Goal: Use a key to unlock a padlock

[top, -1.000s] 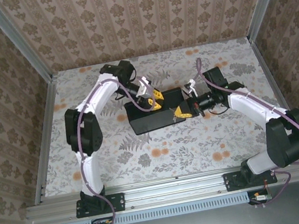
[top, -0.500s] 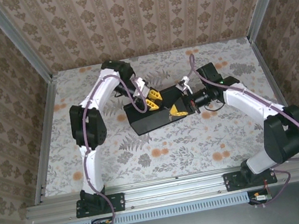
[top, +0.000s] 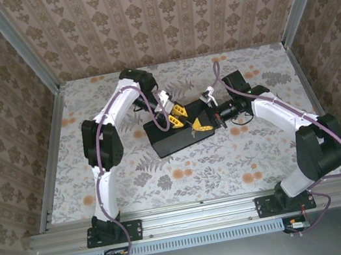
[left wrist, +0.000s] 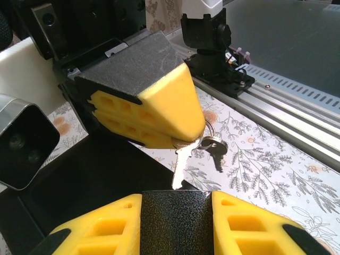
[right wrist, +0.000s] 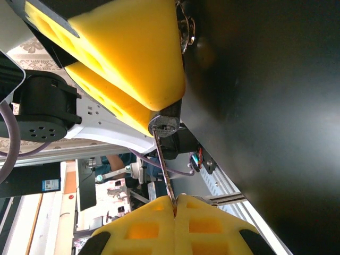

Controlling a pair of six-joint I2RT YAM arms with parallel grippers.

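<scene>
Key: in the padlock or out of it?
Out, it seems: the key, pinched in the shut right tool, has just its tip at the padlock held by the left tool.

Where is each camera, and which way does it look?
Top: above and behind, looking down at the table; left arm, right arm show.
Left wrist: on left arm, faces the right gripper holding the key; left gripper at bottom.
Right wrist: on right arm, faces the left gripper holding the padlock; right gripper at bottom.
Shared: both wrist views show key meeting padlock.
</scene>
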